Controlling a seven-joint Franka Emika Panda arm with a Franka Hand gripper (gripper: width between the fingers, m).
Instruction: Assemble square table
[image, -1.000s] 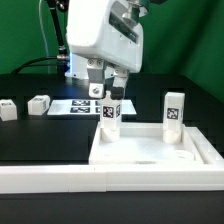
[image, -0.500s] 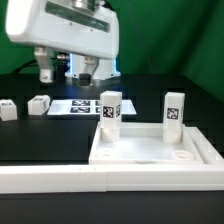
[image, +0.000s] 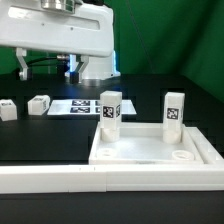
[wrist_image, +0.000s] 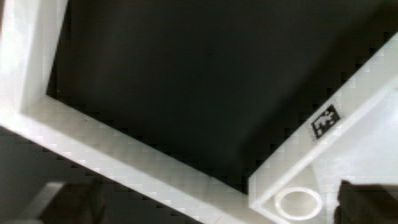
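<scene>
Between the fingers of the pincer (image: 46, 66) there is nothing. The jaws stand apart, and the wrist view agrees, showing a dark finger at either side with only the scene between them. The pincer hangs high above the black table (image: 40, 135), clear of every part.

Below it, almost underneath as the exterior view shows it, lies one loose leg (image: 38, 103) on its side. A second loose leg (image: 7, 109) lies just beyond, toward the exterior view's left. Below the pincer toward the exterior view's right lies the flat marker board (image: 80, 105).

Further that way sits the square top (image: 140, 152), rim upward, against the L-shaped wall (image: 50, 180). Two legs stand upright in its far corners: the first standing leg (image: 110, 113) on the side nearer the pincer, and the second standing leg (image: 173, 110) well beyond it. One empty socket (image: 183, 155) shows in each near corner.

The count is one top and four legs, two standing and two loose.

I judge the task to be about half done, with the step in hand being to fetch the third leg. That calls for lowering the pincer over a loose leg, closing across its narrow sides, standing it up and carrying it to an empty socket. Whether the standing legs are fully seated cannot be told.
</scene>
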